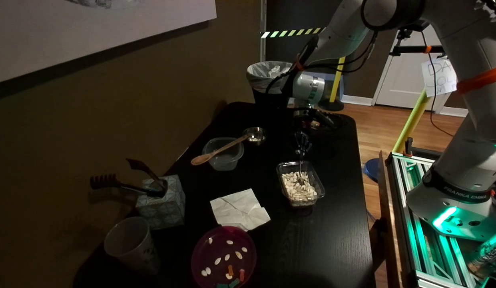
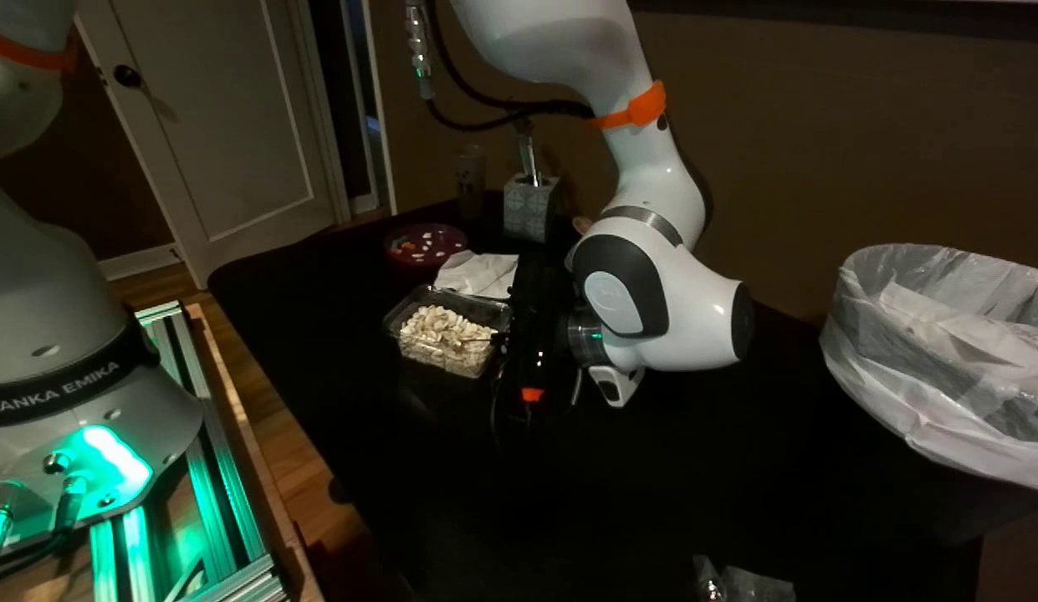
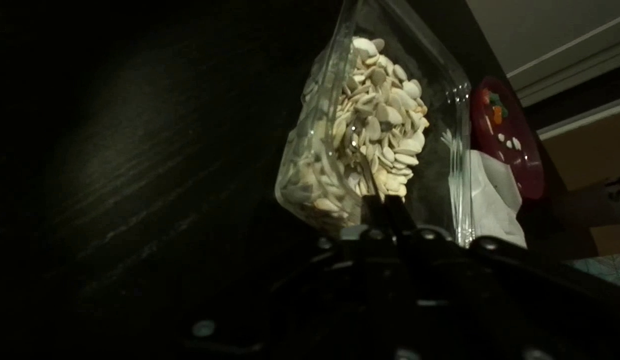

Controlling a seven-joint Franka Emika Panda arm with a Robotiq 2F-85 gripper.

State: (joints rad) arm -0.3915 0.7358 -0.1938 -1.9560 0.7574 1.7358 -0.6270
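1. Your gripper [image 3: 383,202] has its jaws closed almost tip to tip, gripping the thin handle of a utensil [image 3: 367,172].
2. You have the utensil's far end down in pale seeds [image 3: 389,117], inside a clear tub [image 3: 437,165] nr the table's [image 1: 331,236] robot-side edge.
3. Btwn that tub & the wall-side edge, a napkin [image 1: 240,210] lies just beside a plate [image 1: 202,256] w/ loose seeds [image 1: 238,255] & colored bits [image 1: 230,271].
4. Wall-side edge, toward the bin [image 1: 267,78] end: wooden spoon [image 1: 224,151] across a bowl [image 1: 226,162], nr a metal cup [image 1: 255,136].
5. Same edge, opp. way: tissue box [image 1: 164,212] w/ black tools [image 1: 104,182].
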